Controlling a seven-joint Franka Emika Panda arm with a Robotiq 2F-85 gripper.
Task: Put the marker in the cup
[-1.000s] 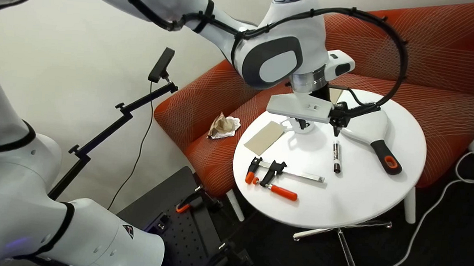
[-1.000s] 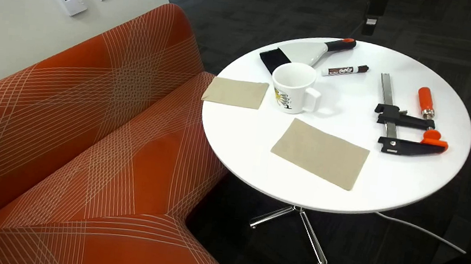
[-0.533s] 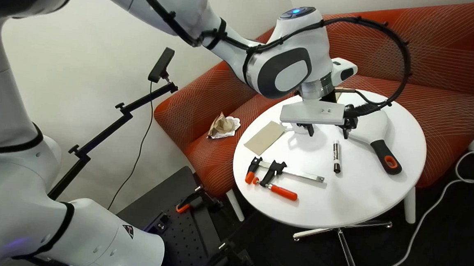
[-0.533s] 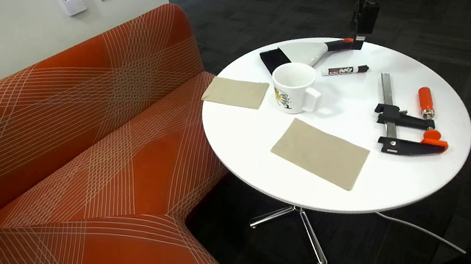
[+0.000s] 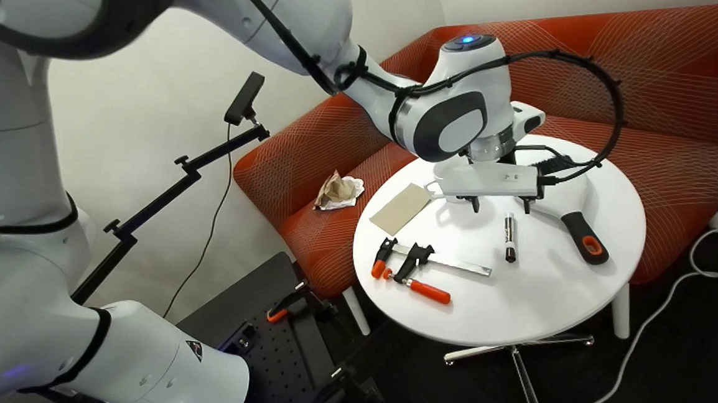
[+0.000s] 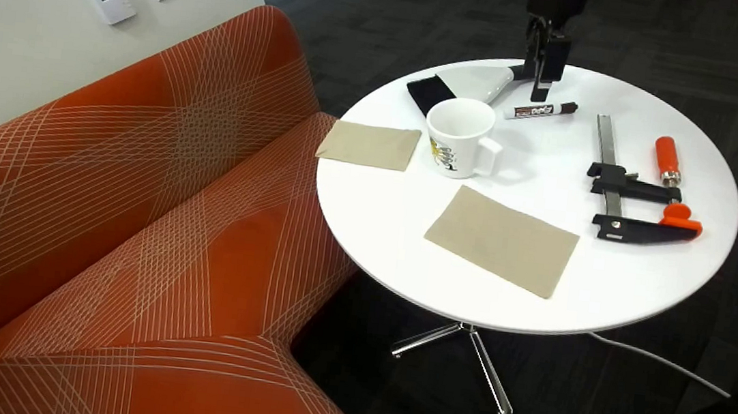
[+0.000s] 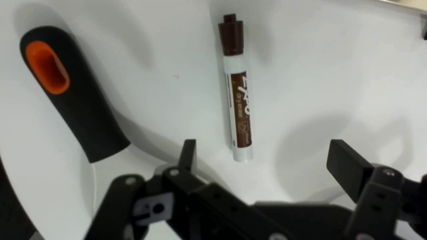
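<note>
Marker (image 7: 238,93) lies flat on the bench (image 7: 300,83), outside the cup (image 6: 457,148); pincer (image 7: 263,150) hangs above the bench, jaws spread wide, grip unloaded; in the wrist view the marker's white end shows between the two fingertips (image 7: 189,151), nearer the one at picture left, with white surface visible on both sides of it; rest of the marker runs out ahead of the pincer, brown cap at the far end; marker and pincer are apart; in an exterior view a fingertip shows just behind the marker's barrel; exact height over the bench I can't tell.

Cup stands upright near the marker's white end, handle out to one side, printed design on its wall; inside is plain and pale where it shows, bottom not clear at this angle; in an exterior view the arm (image 5: 457,126) hides most of it.

Dustpan (image 5: 565,192), black handle with an orange-lined hole, and orange-handled clamp (image 6: 638,189) lie on opposite sides of the marker; a tan sheet (image 6: 368,145) and a second tan sheet (image 6: 502,241) lie flat just beside the cup; crumpled brown paper (image 5: 336,191) sits on the red sofa (image 5: 685,72).
</note>
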